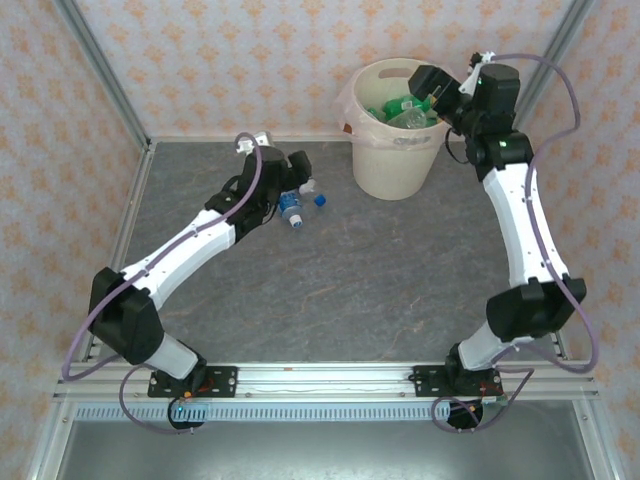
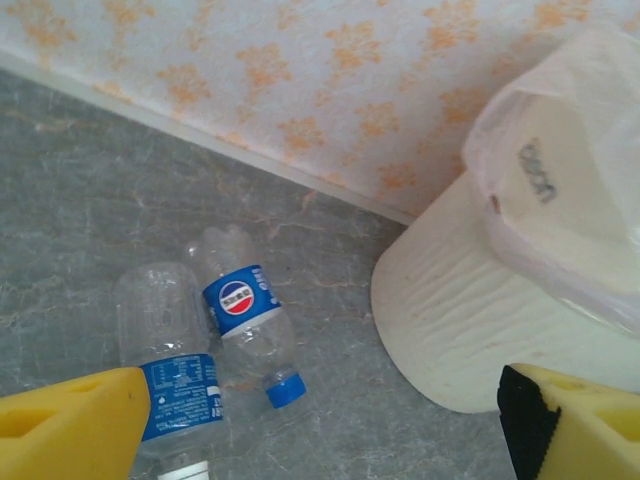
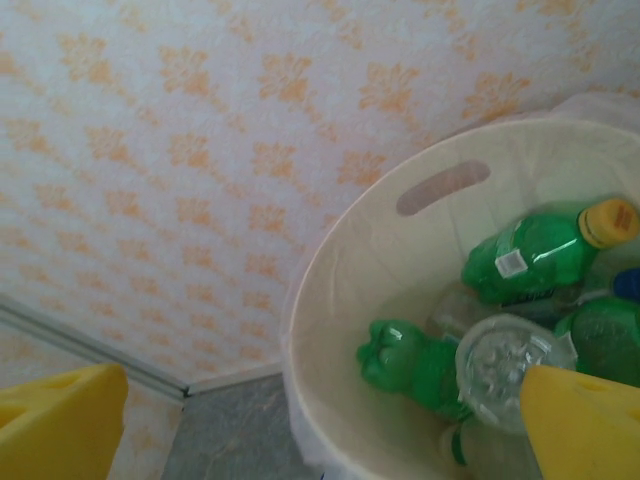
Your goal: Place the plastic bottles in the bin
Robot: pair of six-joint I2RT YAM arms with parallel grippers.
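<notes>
A large cream-white bin, lined with a thin clear bag, is pictured standing upright at the far side of the bench, close to the back wall. Several plastic bottles are seen piled inside it: a green bottle with a yellow cap lies on its side below a cut-out handle slot, a crushed green bottle is lodged lower down, and the ribbed base of a clear bottle is turned towards the right wrist camera.

The right gripper is held above the bin's rim, its jaws spread wide with nothing between them. The left gripper is lowered over the bench to the left of the bin, its jaws likewise apart and gripping nothing.

2 clear bottles with blue labels are left lying side by side on the bench, just below the left gripper and near the bin. 1 is closed with a blue cap.

The grey, stone-patterned bench is enclosed by walls papered in pale pink with orange motifs, and is edged with aluminium rails.
</notes>
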